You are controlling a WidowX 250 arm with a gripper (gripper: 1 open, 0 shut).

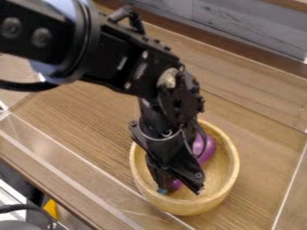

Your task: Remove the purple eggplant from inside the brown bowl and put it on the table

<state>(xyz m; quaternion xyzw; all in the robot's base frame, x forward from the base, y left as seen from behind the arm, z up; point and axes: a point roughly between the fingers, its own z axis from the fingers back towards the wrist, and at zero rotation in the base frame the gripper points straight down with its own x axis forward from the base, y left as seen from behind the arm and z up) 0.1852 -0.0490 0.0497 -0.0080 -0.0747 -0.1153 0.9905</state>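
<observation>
The brown bowl [211,199] sits on the table [84,112] near the front right. Inside it lies the purple eggplant [204,147], partly hidden behind the black arm. A small bit of purple and teal shows low in the bowl beside the fingers. My gripper [182,178] reaches down into the bowl from above, its dark fingers drawn together on the eggplant. The eggplant is still inside the bowl, and the contact itself is mostly hidden by the fingers.
Clear acrylic walls [66,166] run along the table's front and left edges, close to the bowl. A light backdrop [258,22] stands behind the far edge. Wood-grain tabletop stretches to the left of and behind the bowl.
</observation>
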